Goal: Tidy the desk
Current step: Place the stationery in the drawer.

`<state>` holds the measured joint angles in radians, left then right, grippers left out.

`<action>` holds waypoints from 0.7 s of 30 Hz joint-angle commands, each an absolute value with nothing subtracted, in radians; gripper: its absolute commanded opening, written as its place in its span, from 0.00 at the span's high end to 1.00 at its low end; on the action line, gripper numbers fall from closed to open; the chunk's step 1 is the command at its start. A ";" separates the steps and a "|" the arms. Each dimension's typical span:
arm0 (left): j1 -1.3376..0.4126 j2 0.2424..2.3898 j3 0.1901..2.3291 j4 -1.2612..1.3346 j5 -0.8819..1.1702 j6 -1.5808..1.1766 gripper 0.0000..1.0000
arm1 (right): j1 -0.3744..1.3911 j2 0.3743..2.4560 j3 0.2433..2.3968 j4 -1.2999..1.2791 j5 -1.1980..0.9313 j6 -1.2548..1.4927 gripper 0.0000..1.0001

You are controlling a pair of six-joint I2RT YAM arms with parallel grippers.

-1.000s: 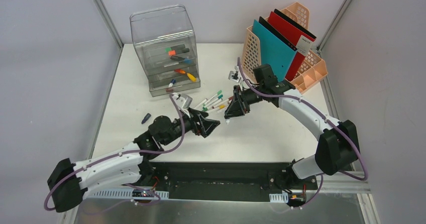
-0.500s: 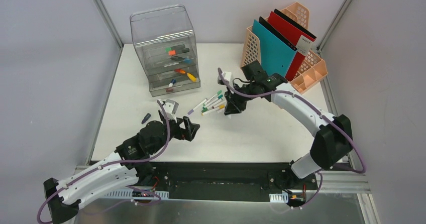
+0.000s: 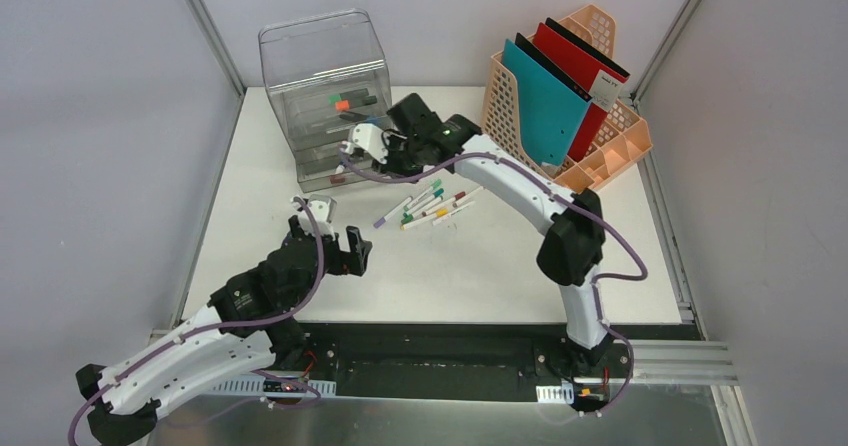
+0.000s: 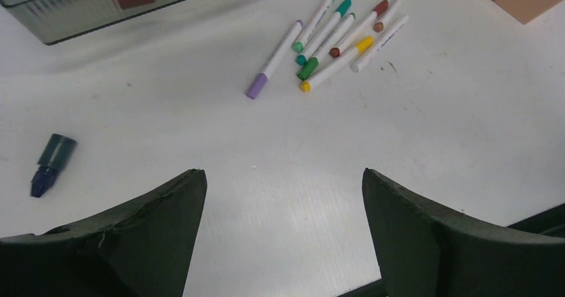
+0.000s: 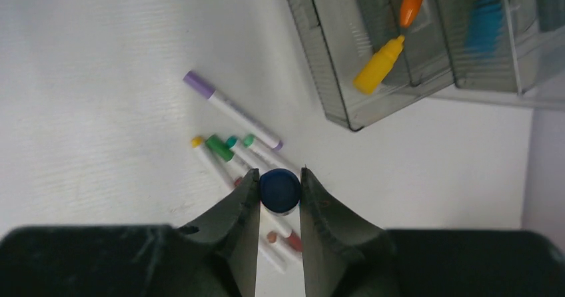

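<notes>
The left gripper (image 4: 280, 184), jaws spread wide, hovers over the desk (image 4: 320, 150) near scattered markers (image 4: 336, 34). The right gripper (image 5: 278, 177) pinches a blue-capped marker (image 5: 279, 192) above the desk, beside the clear drawer unit (image 5: 333, 64).

White desk (image 3: 500, 256), blue marker cap (image 5: 280, 189)

White desk (image 3: 480, 266), flat, rectangular, matte surface

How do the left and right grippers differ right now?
The left gripper has its jaws wide apart and empty; the right gripper is shut on a blue-capped marker. The left hangs over bare desk; the right is by the clear drawer unit. Both are dark and aimed down at the desk.
</notes>
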<state>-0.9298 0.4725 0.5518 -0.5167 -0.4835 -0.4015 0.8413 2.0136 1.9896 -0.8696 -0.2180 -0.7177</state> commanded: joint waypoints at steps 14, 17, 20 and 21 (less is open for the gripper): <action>-0.934 0.217 0.525 -0.632 -0.652 -0.363 0.13 | 0.915 2.312 2.327 -0.602 0.167 -0.898 0.99; -0.934 0.222 0.527 -0.632 -0.644 -0.364 0.13 | 0.914 2.327 2.327 -0.572 0.178 -0.905 0.93; -0.934 0.230 0.528 -0.631 -0.642 -0.364 0.13 | 0.914 2.335 2.320 -0.534 0.189 -0.902 0.75; -0.934 0.231 0.528 -0.632 -0.641 -0.364 0.13 | 0.914 2.338 2.316 -0.519 0.196 -0.896 0.64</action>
<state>-0.9298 0.2241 0.5301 -0.6319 -0.6285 -0.3771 0.9134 2.3390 2.2738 -0.6277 0.1490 -0.8898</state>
